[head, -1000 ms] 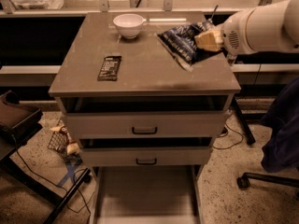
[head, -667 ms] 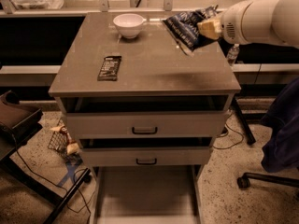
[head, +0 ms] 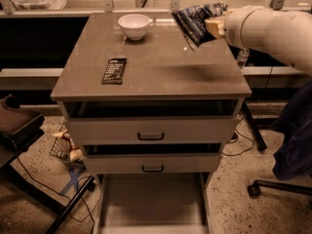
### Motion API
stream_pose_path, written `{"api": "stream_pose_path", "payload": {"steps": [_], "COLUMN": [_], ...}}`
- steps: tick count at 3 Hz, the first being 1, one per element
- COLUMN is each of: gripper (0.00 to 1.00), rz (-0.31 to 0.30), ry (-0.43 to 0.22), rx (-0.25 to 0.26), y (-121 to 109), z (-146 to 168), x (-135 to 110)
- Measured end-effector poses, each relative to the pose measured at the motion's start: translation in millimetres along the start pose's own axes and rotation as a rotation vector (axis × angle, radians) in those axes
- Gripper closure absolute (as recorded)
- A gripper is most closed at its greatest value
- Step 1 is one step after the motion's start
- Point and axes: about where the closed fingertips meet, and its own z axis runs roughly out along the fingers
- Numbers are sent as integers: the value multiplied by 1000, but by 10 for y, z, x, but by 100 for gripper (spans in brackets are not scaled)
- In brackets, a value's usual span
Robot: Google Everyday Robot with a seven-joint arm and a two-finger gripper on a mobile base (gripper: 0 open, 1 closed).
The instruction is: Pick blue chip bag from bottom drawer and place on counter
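Observation:
The blue chip bag (head: 197, 21) is a crinkled dark-blue foil bag with white lettering. It hangs in the air above the back right part of the counter (head: 161, 67). My gripper (head: 214, 27) comes in from the right on a thick white arm and is opening at the bag's right side. The bag casts a shadow on the counter below it. The bottom drawer (head: 152, 201) is pulled out at the bottom of the view, and its pale floor shows nothing on it.
A white bowl (head: 134, 26) stands at the counter's back left. A flat black bar wrapper (head: 114, 70) lies at the left. Two upper drawers with black handles (head: 150, 136) are slightly open. A chair base (head: 273, 186) and dark cloth are at the right.
The arm has carried the bag toward the back of the counter, then a little to the right. The bowl and wrapper have not moved.

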Motion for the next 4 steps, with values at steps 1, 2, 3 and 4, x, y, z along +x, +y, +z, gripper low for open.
{"api": "stream_pose_path", "payload": {"steps": [1,2,3,4], "gripper": [52,28,5,0], "rz": [-1,-1,-2,-3], "ry": [4,4,3,2], "rx": [-5,-7,-9,-11], "y": [18,34,49,58], "z": [6,12,19,24], "x": [7,-1,-9,-14]}}
